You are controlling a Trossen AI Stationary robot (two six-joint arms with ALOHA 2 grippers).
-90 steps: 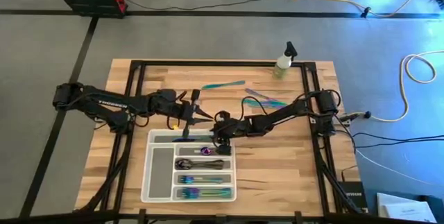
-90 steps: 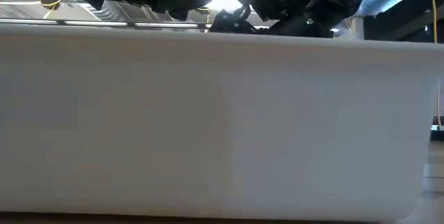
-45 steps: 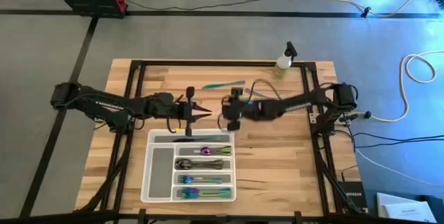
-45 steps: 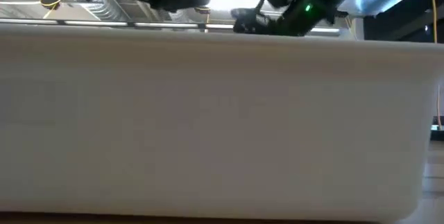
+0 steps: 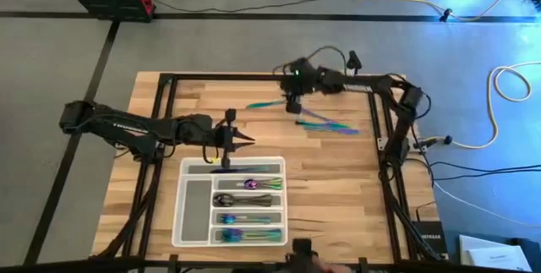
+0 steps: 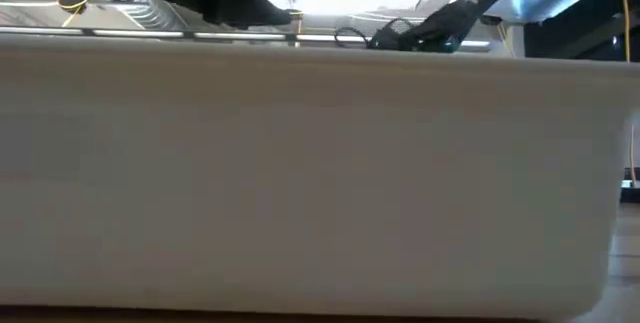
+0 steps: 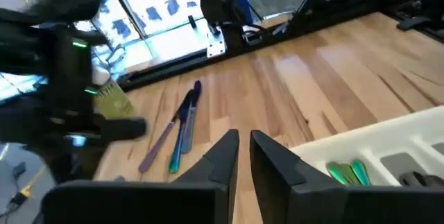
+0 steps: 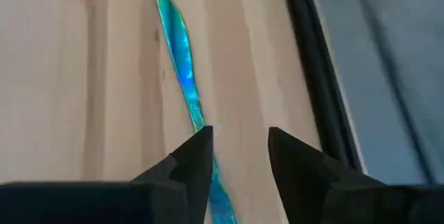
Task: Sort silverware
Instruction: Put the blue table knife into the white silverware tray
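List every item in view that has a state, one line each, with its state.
Left gripper: fingers slightly apart, empty, hovering beside the tray's far edge.
Right gripper: open, empty, above the teal knife.
Teal knife: flat on the table, not gripped.
Purple-teal pieces: loose on the table, unsorted.
Tray: on the table, several compartments holding silverware, the long side compartment empty.
Spray bottle: upright at the table's far edge.
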